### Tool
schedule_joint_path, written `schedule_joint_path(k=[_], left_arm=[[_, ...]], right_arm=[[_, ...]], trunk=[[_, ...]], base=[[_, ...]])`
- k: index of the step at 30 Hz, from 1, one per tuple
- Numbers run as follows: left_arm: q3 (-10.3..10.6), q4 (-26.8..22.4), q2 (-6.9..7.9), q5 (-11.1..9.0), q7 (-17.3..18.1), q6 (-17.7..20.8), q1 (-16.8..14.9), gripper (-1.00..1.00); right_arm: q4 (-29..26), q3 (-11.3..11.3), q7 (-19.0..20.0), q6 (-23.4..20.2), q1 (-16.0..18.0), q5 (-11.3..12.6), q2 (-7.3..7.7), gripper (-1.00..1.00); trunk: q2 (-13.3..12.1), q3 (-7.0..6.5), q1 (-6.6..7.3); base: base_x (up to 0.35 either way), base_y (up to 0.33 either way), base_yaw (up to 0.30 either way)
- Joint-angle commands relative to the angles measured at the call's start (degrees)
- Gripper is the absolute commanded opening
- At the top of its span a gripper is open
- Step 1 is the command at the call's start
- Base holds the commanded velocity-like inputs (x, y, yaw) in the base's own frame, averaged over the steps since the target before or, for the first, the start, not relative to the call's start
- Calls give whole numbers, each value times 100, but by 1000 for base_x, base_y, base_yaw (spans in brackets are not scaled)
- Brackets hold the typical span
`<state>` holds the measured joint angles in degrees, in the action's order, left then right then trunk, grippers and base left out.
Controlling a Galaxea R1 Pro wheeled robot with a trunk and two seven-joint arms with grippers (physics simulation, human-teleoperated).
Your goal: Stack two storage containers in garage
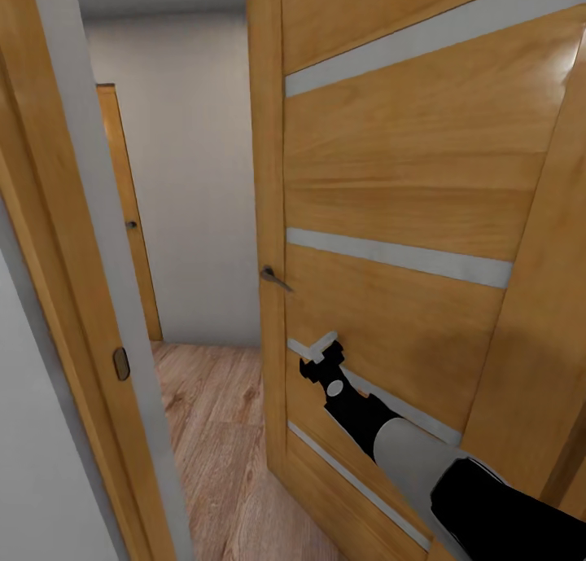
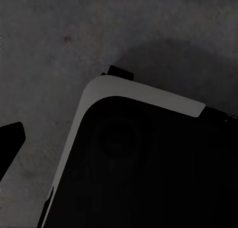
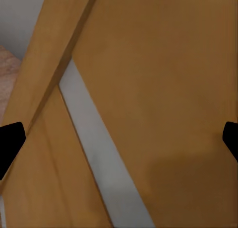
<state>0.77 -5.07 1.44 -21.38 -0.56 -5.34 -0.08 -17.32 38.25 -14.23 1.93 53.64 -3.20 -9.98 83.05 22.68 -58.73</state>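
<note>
The two storage containers are out of view. My right gripper (image 1: 321, 353) reaches forward low against a wooden door (image 1: 407, 178) with grey stripes. In the right wrist view the right gripper (image 3: 119, 141) is open, its black fingertips (image 3: 10, 143) far apart at the picture's edges, with nothing between them and the door panel close ahead. In the left wrist view the left gripper (image 2: 119, 138) hangs over dark grey rough floor (image 2: 49, 39) and my own black, grey-rimmed base (image 2: 148, 158). One black fingertip (image 2: 10, 138) shows far out to the side, so it is open.
The door's metal handle (image 1: 275, 278) is above the right gripper. A wooden door frame (image 1: 89, 300) stands close on the left. Between frame and door, a gap leads onto light wood plank floor (image 1: 212, 414), a pale wall and another wooden door (image 1: 130, 219).
</note>
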Motion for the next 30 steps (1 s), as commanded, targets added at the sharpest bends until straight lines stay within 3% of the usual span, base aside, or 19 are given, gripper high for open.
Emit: schedule_joint_path(k=[1,10,30], left_arm=[[11,-3,2,-24,-6,-11,-1,100],[3,-3,2,-24,-6,-19,-1,100],[-16,-11,22,-25,-6,-19,-1,100]], right_arm=[[0,10,-51,9,6,-31,-2,100],[-39,-16,-81,310,2,-5,-2,100],[60,27,1,120,-63,-3,-2,100]], trunk=[[3,6,0],[3,6,0],[3,6,0]], base=[[0,0,0],[0,0,0],[0,0,0]])
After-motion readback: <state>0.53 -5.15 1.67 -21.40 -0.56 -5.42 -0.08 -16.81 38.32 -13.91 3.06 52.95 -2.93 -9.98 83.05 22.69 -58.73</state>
